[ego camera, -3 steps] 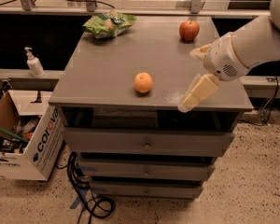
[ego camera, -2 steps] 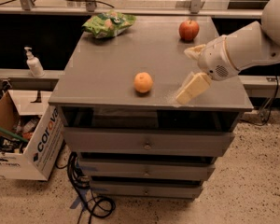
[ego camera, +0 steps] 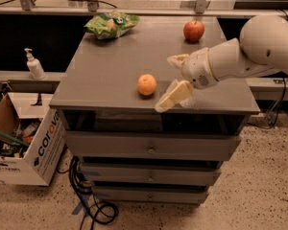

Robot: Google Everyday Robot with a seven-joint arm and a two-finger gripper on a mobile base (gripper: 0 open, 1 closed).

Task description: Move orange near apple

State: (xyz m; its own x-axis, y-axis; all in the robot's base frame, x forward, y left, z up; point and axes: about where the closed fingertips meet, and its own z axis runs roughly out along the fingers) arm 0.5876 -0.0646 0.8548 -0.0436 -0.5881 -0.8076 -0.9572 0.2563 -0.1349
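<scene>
A: Layout?
B: Grey drawer cabinet (ego camera: 110, 75). White arm (ego camera: 249, 51) reaches in from the right over its top. Cardboard box (ego camera: 24, 147) on the floor beside it. Green snack bag (ego camera: 110, 24) at the top's back corner.
A: Gripper?
B: Gripper (ego camera: 172, 78) near the front edge, fingers spread, holding nothing.
A: Fruit?
B: Apple (ego camera: 194, 30) at the back. Orange (ego camera: 147, 85) up front, just beside the gripper, well apart from the apple.

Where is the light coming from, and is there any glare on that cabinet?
Camera view: soft, warm light, seemingly from above. The orange and apple show only small dark shadows at their bases; the cabinet top shows no hard glare. The end effector hovers open beside the orange.
</scene>
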